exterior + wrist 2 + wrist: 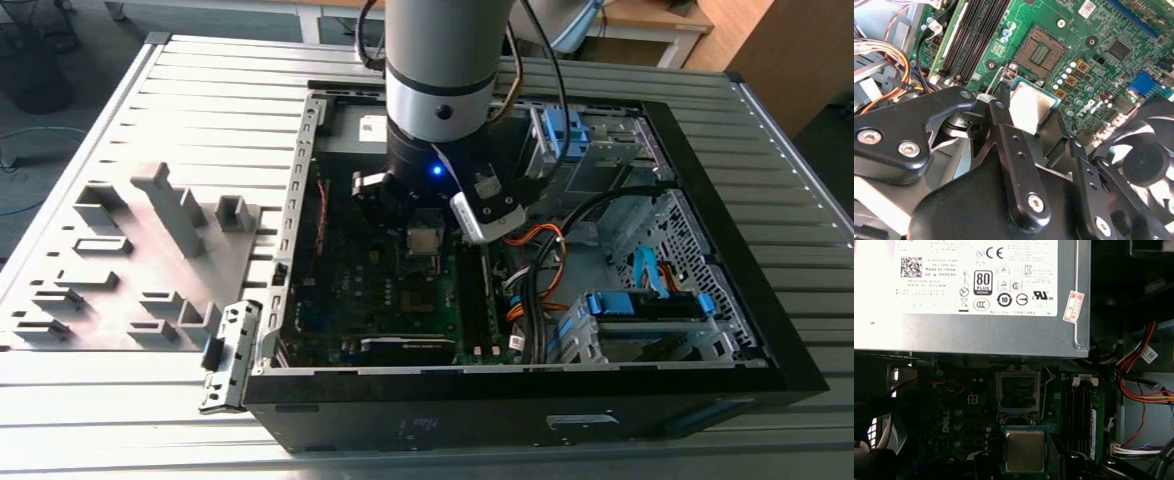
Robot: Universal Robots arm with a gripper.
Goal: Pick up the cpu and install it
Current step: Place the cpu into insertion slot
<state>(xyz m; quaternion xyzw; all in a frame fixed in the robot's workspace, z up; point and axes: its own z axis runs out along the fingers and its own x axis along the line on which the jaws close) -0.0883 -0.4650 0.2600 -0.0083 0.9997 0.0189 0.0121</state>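
Cpu point(1025, 450): gripped flat by the jaws on two opposite edges, held over the motherboard point(1094, 30). Empty socket point(1018, 392) is found just beyond it, toward the power supply point(969, 335), edges parallel.

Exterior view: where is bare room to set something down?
Bare table slats lie around the grey fixture and on the exterior view's right of the case. Inside it is crowded: cables beside the drive cages, and the gripper holding the cpu over the motherboard.
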